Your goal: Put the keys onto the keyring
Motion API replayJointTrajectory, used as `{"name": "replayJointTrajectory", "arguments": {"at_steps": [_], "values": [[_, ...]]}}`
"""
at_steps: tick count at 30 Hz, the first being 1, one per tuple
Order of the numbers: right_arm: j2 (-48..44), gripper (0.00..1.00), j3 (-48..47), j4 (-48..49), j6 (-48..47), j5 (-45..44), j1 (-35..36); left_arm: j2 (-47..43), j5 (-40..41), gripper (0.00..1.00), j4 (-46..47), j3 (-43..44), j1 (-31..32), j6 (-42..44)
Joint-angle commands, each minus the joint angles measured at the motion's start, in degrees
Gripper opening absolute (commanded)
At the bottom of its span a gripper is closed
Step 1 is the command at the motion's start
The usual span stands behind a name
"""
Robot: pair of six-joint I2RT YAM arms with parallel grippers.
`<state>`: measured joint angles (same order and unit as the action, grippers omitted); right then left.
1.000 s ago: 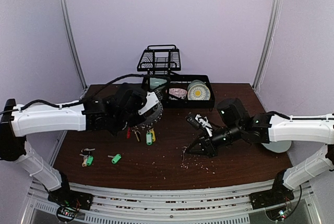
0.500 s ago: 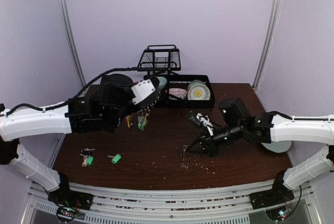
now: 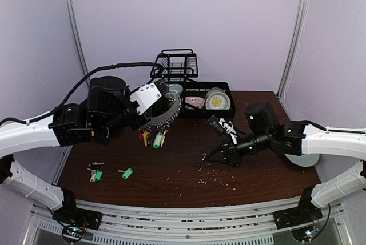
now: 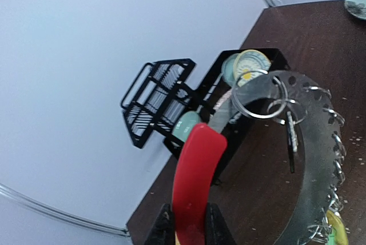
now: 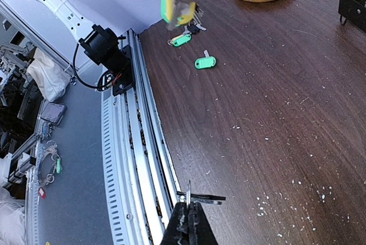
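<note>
Since both hands are already loaded, I start nearest me. Two loose keys (image 3: 127, 172) with green tags lie on the counter (image 3: 166, 183) toward its left front, well apart from either arm. Right of centre, my right hand (image 5: 187, 222) is pinched fully down on a single key (image 5: 201, 198), with its tip low over the counter. I cannot tell which part of the key it has. That key is light, stiff and slick. With so little metal in the pinch I judge it could swivel, so the grip belongs on the flat head, leaving the hole free.

Farther back and higher, my left hand (image 4: 191, 231) is closed narrowly on the red sheath (image 4: 197, 162) of the keyring (image 3: 171, 113). The ring hangs clear of the counter, its cluster of keys and yellow and green tags (image 3: 157, 140) dangling below. I take it to be rigid and weighty for its size, and the cluster will likely swing. The plastic sheath is the grippy place to hold, since bare steel would slip.

Beyond it stand a black tray (image 3: 194, 83) of plates (image 3: 217, 101) and a wire rack (image 3: 174, 65).
</note>
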<state>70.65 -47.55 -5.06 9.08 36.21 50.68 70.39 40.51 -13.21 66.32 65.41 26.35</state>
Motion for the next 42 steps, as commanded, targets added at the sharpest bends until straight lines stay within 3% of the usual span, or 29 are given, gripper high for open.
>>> {"name": "replayJointTrajectory", "arguments": {"at_steps": [1, 6, 14, 20, 26, 31, 32, 34, 35, 39, 42], "values": [[-1.24, 0.00, -0.92, -1.09, -0.99, -0.61, -0.39, 0.43, -14.60, 0.00, -8.08, -2.27, 0.12, -17.00], [-2.24, 0.00, 0.65, -0.73, -0.48, -0.91, -0.40, 0.91, -26.08, 0.00, -10.49, -9.79, -1.27, -26.65], [-2.06, 0.00, 3.86, 1.43, 0.77, -0.48, -0.40, 9.24, -39.89, 0.00, -9.64, -16.52, -10.02, -25.34], [-1.89, 0.00, 5.14, 3.21, 1.02, -0.56, -0.47, 18.76, -43.58, 0.00, -6.34, -17.72, -16.23, -20.07], [-0.56, 0.00, 4.77, 3.51, 0.35, 0.17, -0.89, 24.74, -42.22, 0.00, -4.17, -16.58, -21.31, -16.43], [1.06, 0.00, 4.05, 3.37, -0.26, 1.41, -1.51, 27.97, -38.71, 0.00, -2.90, -15.90, -21.89, -17.54], [1.33, 0.00, 3.90, 3.34, -0.37, 1.74, -1.58, 28.04, -37.67, 0.05, -2.75, -16.02, -21.89, -17.80], [1.66, 0.00, 3.57, 3.08, -0.49, 2.16, -1.67, 27.28, -35.95, 0.33, -2.48, -16.65, -21.90, -17.57], [1.68, 0.00, 3.55, 2.92, -0.55, 2.37, -1.71, 26.08, -36.08, 0.40, -2.31, -16.97, -21.90, -16.97], [1.23, 0.00, 4.01, 3.15, -0.23, 2.72, -1.70, 15.21, -40.66, 0.49, 1.78, -20.33, -21.43, -12.89], [0.84, 0.00, 4.39, 3.74, 0.06, 3.08, -1.80, 5.62, -48.14, 0.54, 3.86, -22.41, -16.31, -6.19]]}}
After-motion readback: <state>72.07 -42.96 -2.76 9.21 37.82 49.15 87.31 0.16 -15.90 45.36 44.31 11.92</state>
